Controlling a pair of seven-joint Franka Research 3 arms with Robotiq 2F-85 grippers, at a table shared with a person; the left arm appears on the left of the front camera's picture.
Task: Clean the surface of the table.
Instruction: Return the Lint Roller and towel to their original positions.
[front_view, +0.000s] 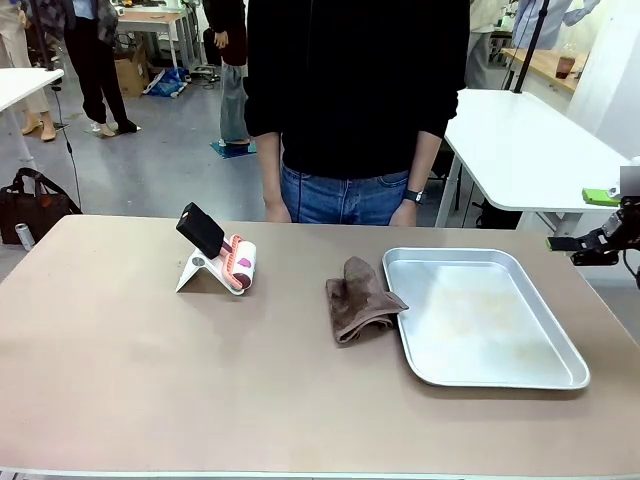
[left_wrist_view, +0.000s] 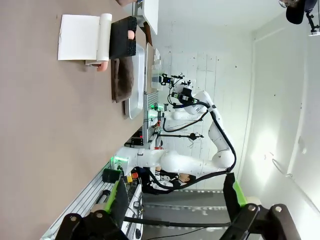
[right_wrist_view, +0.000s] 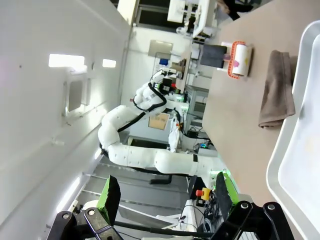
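Across the front view spreads the table (front_view: 150, 380): tan, matte, rigid, fixed; nothing to grip, only wipe. Cloth (front_view: 360, 300), brown, folded, limp, lies mid-table touching the shiny metal tray (front_view: 560, 375); likely pinched at its raised fold. Left gripper (left_wrist_view: 175, 205) and right gripper (right_wrist_view: 167, 197) both gape, empty, off the table.

Front camera at 6 o'clock edge, looks across tabletop (front_view: 150, 380) toward person (front_view: 350, 100) at 12 – close, slightly downward. Both wrist cameras rolled sideways, held off tabletop ends, far back – all three share brown cloth (front_view: 360, 300) and metal tray (front_view: 560, 375).
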